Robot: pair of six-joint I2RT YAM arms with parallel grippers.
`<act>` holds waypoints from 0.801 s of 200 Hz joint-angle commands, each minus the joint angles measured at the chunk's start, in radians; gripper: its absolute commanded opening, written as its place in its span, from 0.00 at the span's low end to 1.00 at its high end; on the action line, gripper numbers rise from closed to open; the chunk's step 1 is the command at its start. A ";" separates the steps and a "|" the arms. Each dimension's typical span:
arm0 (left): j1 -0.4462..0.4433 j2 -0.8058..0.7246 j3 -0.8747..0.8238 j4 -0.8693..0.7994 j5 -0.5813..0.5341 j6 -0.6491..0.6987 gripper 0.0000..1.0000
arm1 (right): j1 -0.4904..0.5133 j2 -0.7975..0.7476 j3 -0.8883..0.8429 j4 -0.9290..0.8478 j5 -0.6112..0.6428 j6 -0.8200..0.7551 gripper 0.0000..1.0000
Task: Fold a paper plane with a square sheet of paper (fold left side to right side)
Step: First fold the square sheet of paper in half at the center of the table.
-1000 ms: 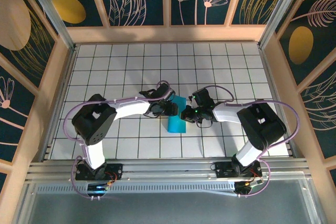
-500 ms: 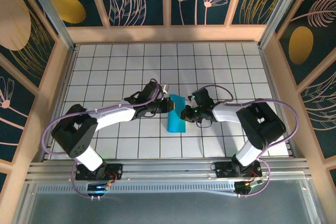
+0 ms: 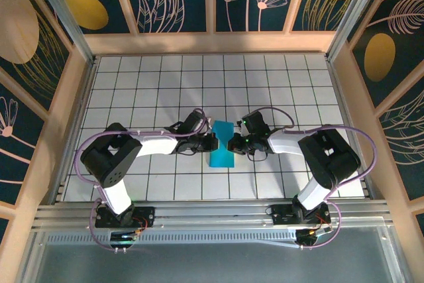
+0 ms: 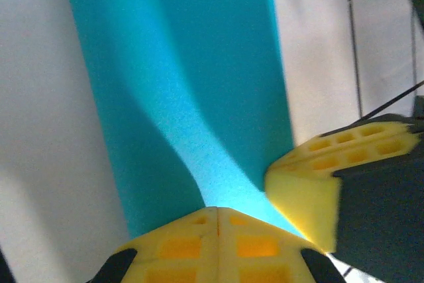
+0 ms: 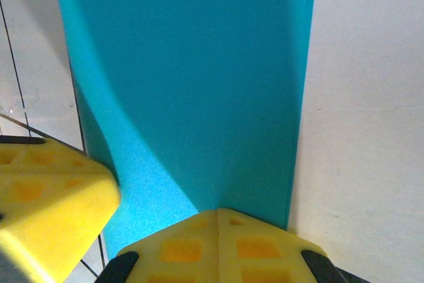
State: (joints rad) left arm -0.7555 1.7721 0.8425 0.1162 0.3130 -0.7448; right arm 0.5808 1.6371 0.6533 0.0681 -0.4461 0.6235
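The square sheet of paper lies flat on the tiled table as a narrow turquoise rectangle, not in the shape of a paper plane. My left gripper is shut, its yellow tips set down on the paper's left edge about halfway along. My right gripper is shut too, facing it on the paper's right edge. In the left wrist view my joined tips rest on the paper, with the right gripper's finger beside them. The right wrist view has its tips on the paper and the left finger close by.
The white tiled table runs wide on all sides of the paper. Wooden walls close in the left, right and back. An aluminium rail with both arm bases runs along the near edge.
My left gripper has shut and moved from the paper's upper left down to the middle of its left edge; its elbow swung out and back. The right arm and the paper stayed put.
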 commanded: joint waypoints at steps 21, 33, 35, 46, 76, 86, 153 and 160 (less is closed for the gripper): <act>-0.004 0.015 -0.030 0.008 -0.041 0.001 0.03 | 0.008 0.064 -0.030 -0.175 0.136 -0.041 0.00; -0.001 0.012 -0.038 -0.002 -0.052 0.003 0.03 | 0.008 0.066 -0.029 -0.184 0.145 -0.044 0.00; -0.001 0.012 -0.040 -0.004 -0.055 0.004 0.03 | 0.007 0.068 -0.028 -0.187 0.147 -0.044 0.00; 0.003 0.006 -0.057 -0.004 -0.063 0.002 0.03 | 0.007 0.067 -0.030 -0.193 0.150 -0.047 0.00; 0.021 -0.013 -0.117 0.013 -0.055 -0.005 0.02 | 0.006 0.060 -0.041 -0.197 0.159 -0.052 0.00; 0.031 -0.023 -0.134 0.015 -0.055 -0.004 0.02 | 0.004 0.059 -0.042 -0.201 0.162 -0.054 0.00; 0.090 -0.158 -0.188 0.024 -0.037 0.030 0.00 | 0.003 0.047 -0.046 -0.191 0.152 -0.055 0.00; 0.090 -0.169 -0.185 0.041 -0.025 0.029 0.00 | 0.002 0.045 -0.045 -0.189 0.150 -0.054 0.00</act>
State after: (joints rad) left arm -0.6704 1.6527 0.6605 0.1692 0.2760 -0.7399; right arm 0.5823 1.6367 0.6613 0.0490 -0.4358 0.5995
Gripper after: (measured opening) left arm 0.054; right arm 0.055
